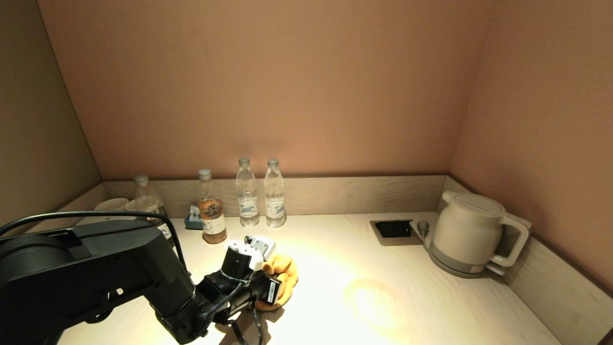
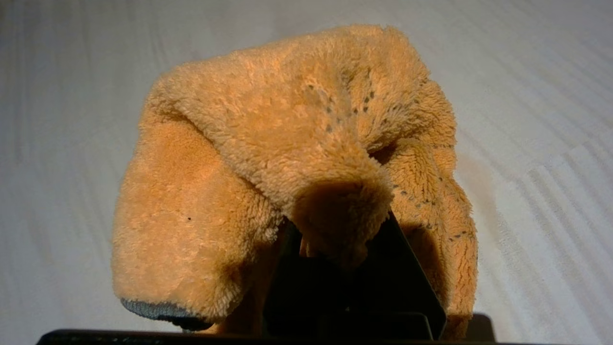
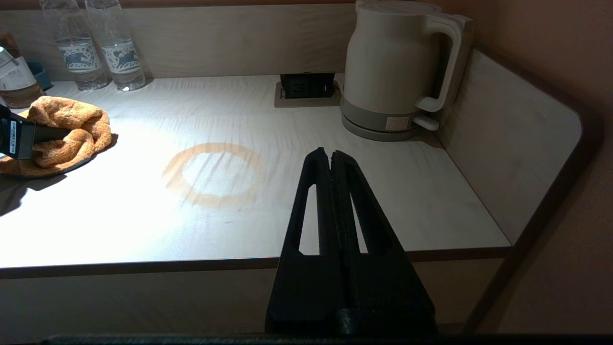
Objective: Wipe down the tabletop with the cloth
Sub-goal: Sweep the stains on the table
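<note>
An orange fluffy cloth (image 1: 283, 278) lies bunched on the pale tabletop (image 1: 431, 306) at the left. My left gripper (image 1: 274, 286) is shut on the cloth; in the left wrist view the cloth (image 2: 268, 158) drapes over the fingers and hides their tips. The cloth also shows in the right wrist view (image 3: 72, 129). A brownish ring stain (image 1: 376, 302) marks the tabletop right of the cloth, and it shows in the right wrist view (image 3: 215, 175) too. My right gripper (image 3: 330, 155) is shut and empty, held off the table's front edge, out of the head view.
A white kettle (image 1: 471, 235) stands at the back right beside a recessed socket (image 1: 393, 229). Several bottles (image 1: 261, 194) and cups (image 1: 112, 205) line the back left wall. The white box just behind the cloth is part of my left wrist. Walls close in on three sides.
</note>
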### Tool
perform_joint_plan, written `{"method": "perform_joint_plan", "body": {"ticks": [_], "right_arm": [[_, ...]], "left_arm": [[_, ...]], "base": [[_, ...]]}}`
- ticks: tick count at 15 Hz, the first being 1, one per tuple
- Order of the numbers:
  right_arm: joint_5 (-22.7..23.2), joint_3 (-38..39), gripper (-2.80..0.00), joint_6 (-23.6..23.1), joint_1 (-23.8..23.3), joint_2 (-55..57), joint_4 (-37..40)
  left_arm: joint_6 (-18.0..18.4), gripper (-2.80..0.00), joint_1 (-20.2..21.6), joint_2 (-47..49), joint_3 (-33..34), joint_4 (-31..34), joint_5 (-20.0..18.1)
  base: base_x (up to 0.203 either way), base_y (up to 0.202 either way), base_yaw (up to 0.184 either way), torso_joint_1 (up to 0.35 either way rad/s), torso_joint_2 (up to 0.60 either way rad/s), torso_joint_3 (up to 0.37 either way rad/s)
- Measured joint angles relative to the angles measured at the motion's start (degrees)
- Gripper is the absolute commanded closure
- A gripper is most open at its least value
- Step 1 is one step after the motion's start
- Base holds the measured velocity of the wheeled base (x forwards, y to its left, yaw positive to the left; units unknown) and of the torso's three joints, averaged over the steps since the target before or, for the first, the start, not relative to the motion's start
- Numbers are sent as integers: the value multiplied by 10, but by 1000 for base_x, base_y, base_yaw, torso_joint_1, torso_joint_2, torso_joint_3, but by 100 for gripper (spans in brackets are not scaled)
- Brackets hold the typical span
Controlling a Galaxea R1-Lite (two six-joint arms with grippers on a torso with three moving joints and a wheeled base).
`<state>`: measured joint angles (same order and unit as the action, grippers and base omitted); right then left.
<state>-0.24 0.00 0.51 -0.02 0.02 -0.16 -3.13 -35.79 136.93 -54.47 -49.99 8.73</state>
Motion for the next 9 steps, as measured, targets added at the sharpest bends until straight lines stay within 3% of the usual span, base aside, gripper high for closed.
{"method": "perform_joint_plan", "body": {"ticks": [9], "right_arm": [[0,0,0,0,0,0,0]], "left_arm": [[12,0,16,28,-46,-1,15]], "base": [[0,0,0,0,0,0]]}}
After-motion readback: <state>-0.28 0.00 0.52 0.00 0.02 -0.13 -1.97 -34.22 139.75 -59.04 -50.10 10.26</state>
